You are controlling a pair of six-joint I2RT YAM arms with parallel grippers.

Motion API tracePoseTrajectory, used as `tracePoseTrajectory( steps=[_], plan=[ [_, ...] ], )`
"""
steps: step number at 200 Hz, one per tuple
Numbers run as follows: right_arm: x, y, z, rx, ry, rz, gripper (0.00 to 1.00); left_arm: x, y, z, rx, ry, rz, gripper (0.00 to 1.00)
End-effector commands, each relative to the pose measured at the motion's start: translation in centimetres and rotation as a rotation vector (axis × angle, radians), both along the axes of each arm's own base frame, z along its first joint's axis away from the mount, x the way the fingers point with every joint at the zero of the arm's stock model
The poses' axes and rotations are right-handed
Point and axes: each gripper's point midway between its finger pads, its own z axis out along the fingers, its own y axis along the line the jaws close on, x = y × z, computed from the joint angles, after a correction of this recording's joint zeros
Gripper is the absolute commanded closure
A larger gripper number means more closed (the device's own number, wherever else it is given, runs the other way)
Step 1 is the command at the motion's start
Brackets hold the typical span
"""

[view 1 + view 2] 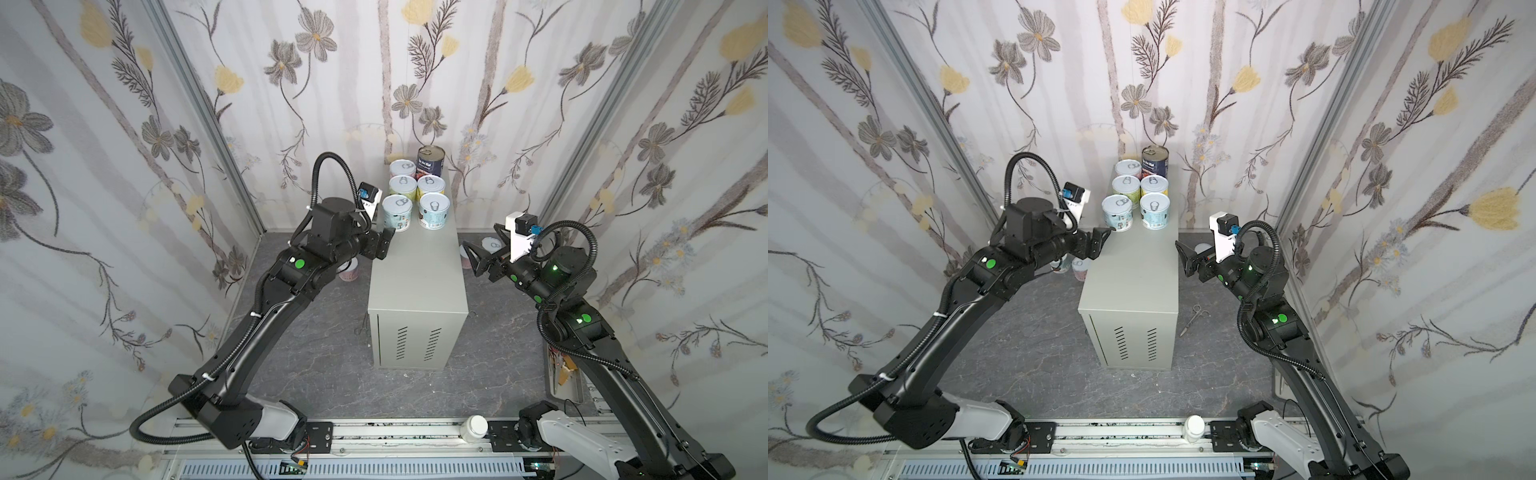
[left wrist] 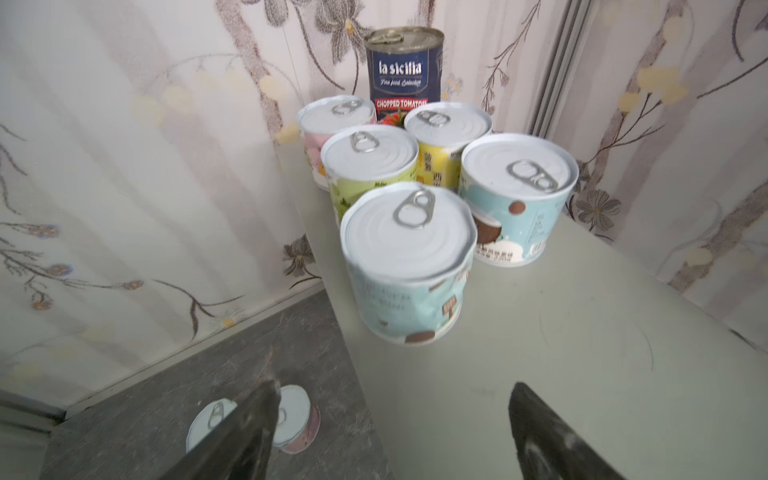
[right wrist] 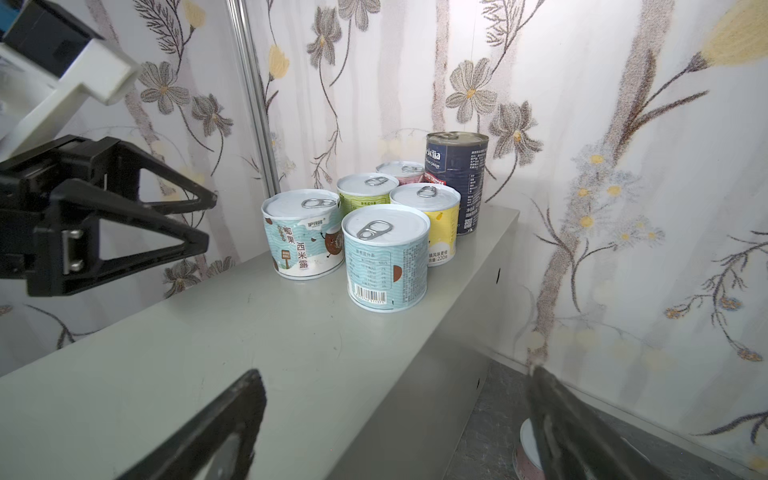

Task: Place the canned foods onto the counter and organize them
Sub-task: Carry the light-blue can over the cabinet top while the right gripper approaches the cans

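A robot lab booth dressed up as a home. Flowered wallpaper panels [image 1: 104,187] set in aluminium posts [image 1: 205,112] close off three sides. Two arms [image 1: 249,332] stand on a metal rail [image 1: 395,430] along the bottom of the frame

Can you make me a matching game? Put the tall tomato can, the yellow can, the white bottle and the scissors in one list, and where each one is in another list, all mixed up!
Things
1. tall tomato can
2. yellow can
3. white bottle
4. scissors

Places
A. on the metal rail at the front, between the two arm bases
B. on the counter, back row, nearest the wall
C. on the dark floor, just right of the counter
D. on the counter, middle row, beside the green can

Pairs: 1-B, 2-D, 3-A, 4-C
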Motion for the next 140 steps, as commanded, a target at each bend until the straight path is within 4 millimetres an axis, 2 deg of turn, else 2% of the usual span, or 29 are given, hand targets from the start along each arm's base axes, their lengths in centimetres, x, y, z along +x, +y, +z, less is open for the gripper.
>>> tracePoseTrajectory(
  steps=[1, 8, 12, 29, 77, 111, 140],
  plan=[
    [-0.4, 0.9, 1.7, 0.037, -0.064, 0.041, 0.04, -1.3, 0.7, 4.2, -0.119, -0.259, -0.032, 0.13],
    [-0.4, 1.2, 1.7, 0.040, -0.066, 0.044, 0.04, -1.9, 1.2, 4.7, -0.139, -0.297, -0.035, 0.13],
    [-0.4, 1.3, 1.7, 0.041, -0.067, 0.043, 0.04, -1.9, 1.4, 3.9, -0.135, -0.291, -0.035, 0.13],
    [-0.1, 1.7, 1.4, 0.037, -0.055, 0.034, 0.04, -2.2, 1.9, 3.1, -0.136, -0.299, -0.040, 0.13],
    [1.2, 3.1, 0.2, 0.024, -0.018, 0.013, 0.05, -0.9, 2.0, 1.3, -0.146, -0.248, -0.072, 0.14],
    [1.8, 3.8, 0.7, 0.034, -0.014, 0.012, 0.05, -0.2, 1.5, 1.3, -0.195, -0.265, -0.145, 0.16],
    [2.5, 4.2, 0.8, 0.032, -0.010, 0.005, 0.05, 0.7, 1.0, 0.6, -0.172, -0.270, -0.164, 0.17]
  ],
)
